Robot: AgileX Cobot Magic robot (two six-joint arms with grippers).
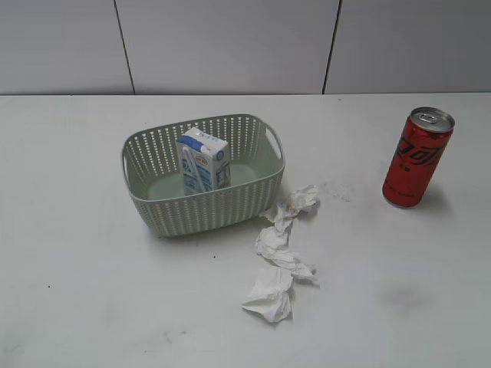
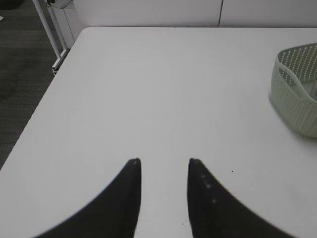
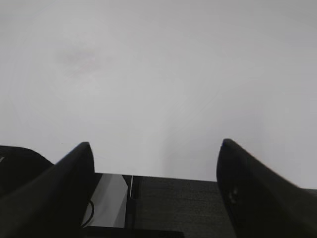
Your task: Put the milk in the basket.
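Note:
The milk point(image 1: 203, 162), a small white carton with blue printing, stands upright inside the pale green basket point(image 1: 230, 207) at the middle left of the table. Neither gripper shows in the exterior view. In the left wrist view my left gripper point(image 2: 163, 160) is open and empty over bare table, with the basket's corner point(image 2: 292, 94) far off at the right edge. In the right wrist view my right gripper point(image 3: 156, 145) is open wide and empty, at the table's edge with dark floor below. The milk is out of both wrist views.
A red can point(image 1: 416, 158) stands at the right of the table. Crumpled white tissues point(image 1: 281, 253) lie in a line just right of and in front of the basket. The table's left edge point(image 2: 47, 99) drops to dark floor.

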